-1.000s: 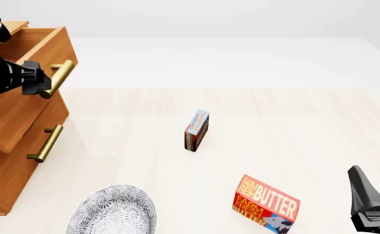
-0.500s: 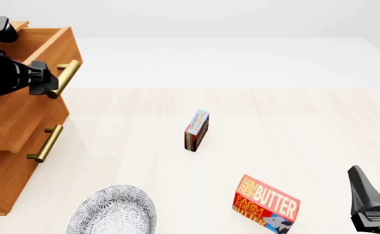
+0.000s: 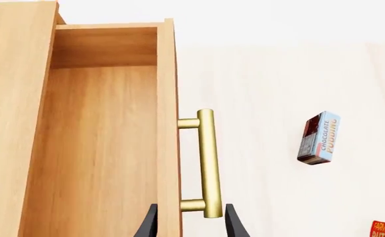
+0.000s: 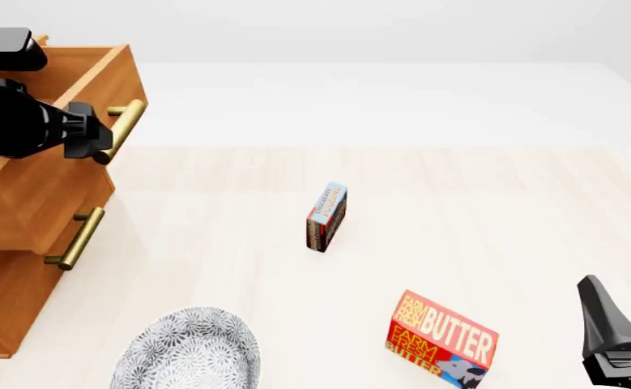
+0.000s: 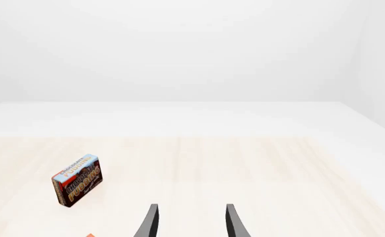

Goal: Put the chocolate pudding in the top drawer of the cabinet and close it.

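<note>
Pudding box isn't in the drawer yet, but going left to right: the cabinet sits at the far left of the table, and its top drawer is pulled out, inside visible from the left wrist camera. The left gripper is right at the brass handle, fingers either side of the bar's near end; they look to be clamped on it, with little gap showing in the wrist view. The lower drawer is shut. Near the front edge there's a patterned plate. The chocolate pudding stands on its edge mid-table, well apart from both arms. A red butter box stands further right, near the front. The right gripper hangs at the far right with its fingers apart, holding nothing.
</note>
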`<act>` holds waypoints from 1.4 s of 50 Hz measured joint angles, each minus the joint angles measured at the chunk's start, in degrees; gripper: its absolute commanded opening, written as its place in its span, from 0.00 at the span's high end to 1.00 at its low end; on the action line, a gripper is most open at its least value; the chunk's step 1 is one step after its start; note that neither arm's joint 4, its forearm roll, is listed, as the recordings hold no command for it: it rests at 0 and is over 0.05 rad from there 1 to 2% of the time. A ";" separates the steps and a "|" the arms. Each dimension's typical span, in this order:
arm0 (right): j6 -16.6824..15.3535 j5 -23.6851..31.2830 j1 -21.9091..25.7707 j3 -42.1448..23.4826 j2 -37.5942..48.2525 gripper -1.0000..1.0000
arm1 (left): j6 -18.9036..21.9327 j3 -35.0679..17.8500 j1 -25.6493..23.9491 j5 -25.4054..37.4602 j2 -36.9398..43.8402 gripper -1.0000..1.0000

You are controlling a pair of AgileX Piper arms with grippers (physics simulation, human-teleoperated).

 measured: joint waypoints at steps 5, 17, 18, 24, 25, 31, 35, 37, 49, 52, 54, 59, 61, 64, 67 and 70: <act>0.00 0.00 0.00 0.00 0.00 0.00 | -0.24 -0.01 -0.64 -0.12 0.09 0.00; 0.00 0.00 0.00 0.00 0.00 0.00 | -0.96 0.17 -2.25 -0.73 0.20 0.00; 0.00 0.00 0.00 0.00 0.00 0.00 | -1.03 0.17 -2.42 -0.78 0.23 0.00; 0.00 0.00 0.00 0.00 0.00 0.00 | -1.69 0.27 -3.55 -1.13 0.75 0.00; 0.00 0.00 0.00 0.00 0.00 0.00 | -1.79 0.29 -3.74 -1.21 0.81 0.00; 0.00 0.00 0.01 0.00 0.00 0.00 | -2.41 0.51 -4.79 -1.75 1.07 0.00; 0.00 0.00 0.01 0.00 0.00 0.00 | -2.91 0.61 -5.34 -2.06 1.09 0.00; 0.00 0.00 0.01 0.00 0.00 0.00 | -3.15 0.66 -5.58 -2.21 1.08 0.00; 0.00 0.00 0.00 0.00 0.00 0.00 | -4.37 0.90 -7.00 -3.20 1.08 0.00; 0.00 0.00 0.01 0.00 0.00 0.00 | -4.50 0.87 -7.42 -3.38 1.17 0.00; 0.00 0.00 0.01 0.00 0.00 0.00 | -4.58 0.84 -7.71 -3.47 1.25 0.00; 0.00 0.00 0.01 0.00 0.00 0.00 | -4.86 0.78 -8.39 -3.80 1.43 0.00; 0.00 0.00 0.01 0.00 0.00 0.00 | -5.05 0.80 -8.61 -3.99 1.45 0.00; 0.00 0.00 0.01 0.00 0.00 0.00 | -5.38 0.84 -8.98 -4.32 1.51 0.00; 0.00 0.00 0.01 0.00 0.00 0.00 | -5.69 0.86 -9.40 -4.61 1.58 0.00; 0.00 0.00 0.00 0.00 0.00 0.00 | -5.88 0.83 -9.78 -4.86 1.69 0.00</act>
